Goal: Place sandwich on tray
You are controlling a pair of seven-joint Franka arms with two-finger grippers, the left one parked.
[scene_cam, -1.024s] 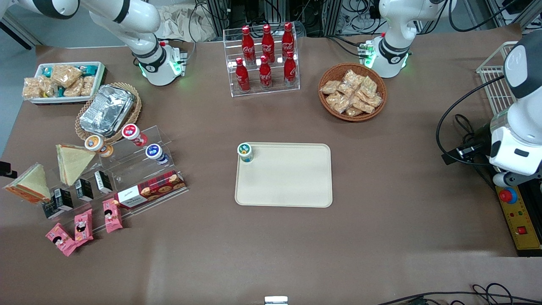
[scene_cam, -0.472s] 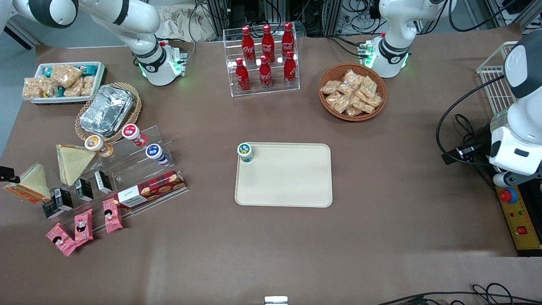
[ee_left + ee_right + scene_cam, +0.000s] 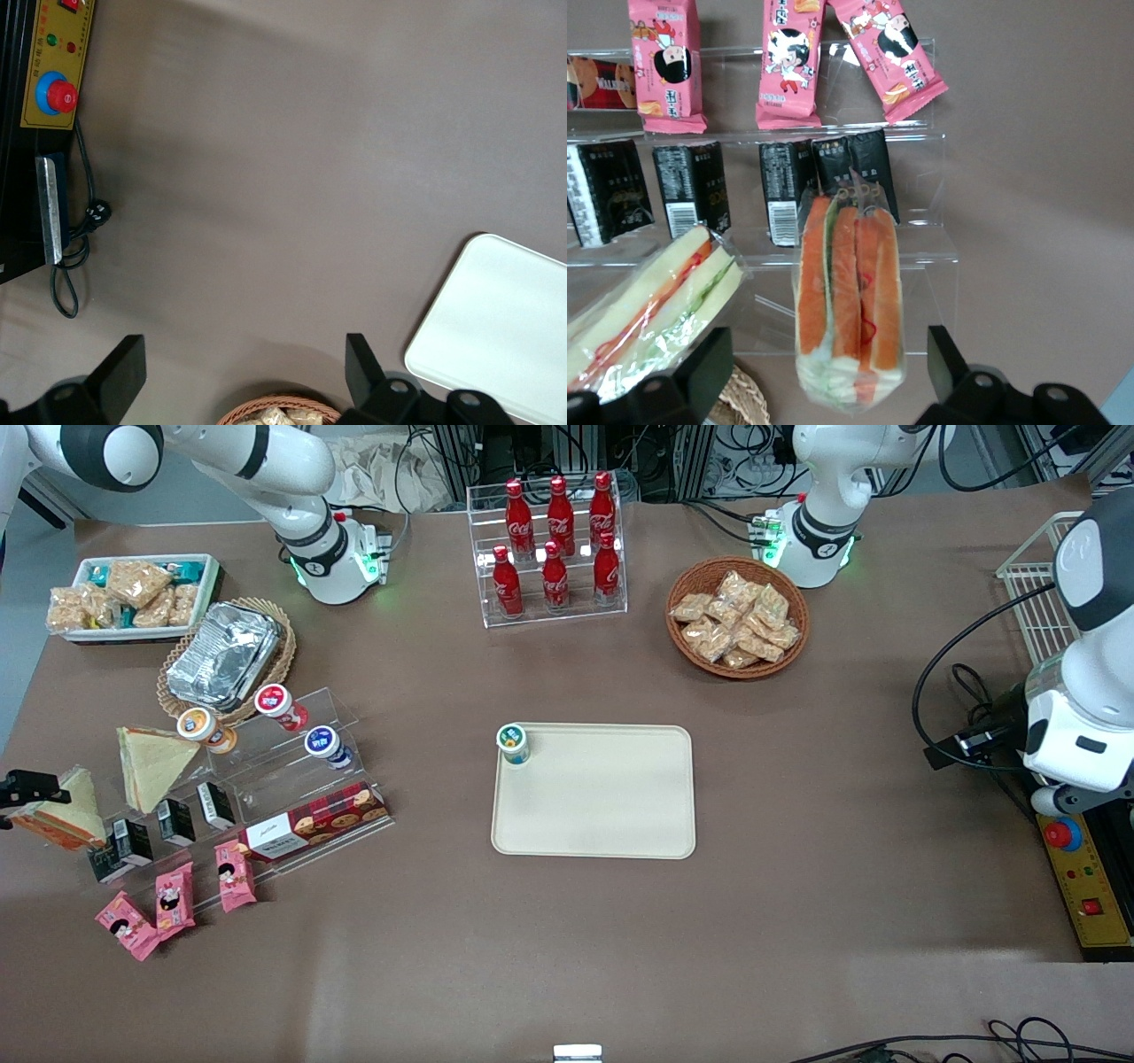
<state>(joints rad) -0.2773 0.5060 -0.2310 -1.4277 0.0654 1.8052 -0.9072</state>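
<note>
The sandwich (image 3: pixel 64 817), a clear-wrapped wedge with an orange cut face, stands on the clear stepped rack at the working arm's end of the table. My gripper (image 3: pixel 25 788) hangs just above it, open. In the right wrist view the sandwich (image 3: pixel 849 297) shows its orange, green and red cut edge between the two wide-apart fingers (image 3: pixel 957 376), touching neither; the gripper (image 3: pixel 828 385) holds nothing. The cream tray (image 3: pixel 611 806) lies flat mid-table, well toward the parked arm from the sandwich, and also shows in the left wrist view (image 3: pixel 500 341).
A plainer pale sandwich (image 3: pixel 152 762) sits beside the orange-faced one on the rack (image 3: pixel 292 779), with black cartons (image 3: pixel 687 186), pink packets (image 3: pixel 173 899), yogurt cups and a biscuit box. A small cup (image 3: pixel 512 743) stands on a tray corner. A cola rack (image 3: pixel 554 545) and snack basket (image 3: pixel 737 617) stand farther back.
My gripper has slid in from the frame edge over the orange-faced sandwich and now covers part of it. The sandwich and tray have not moved.
</note>
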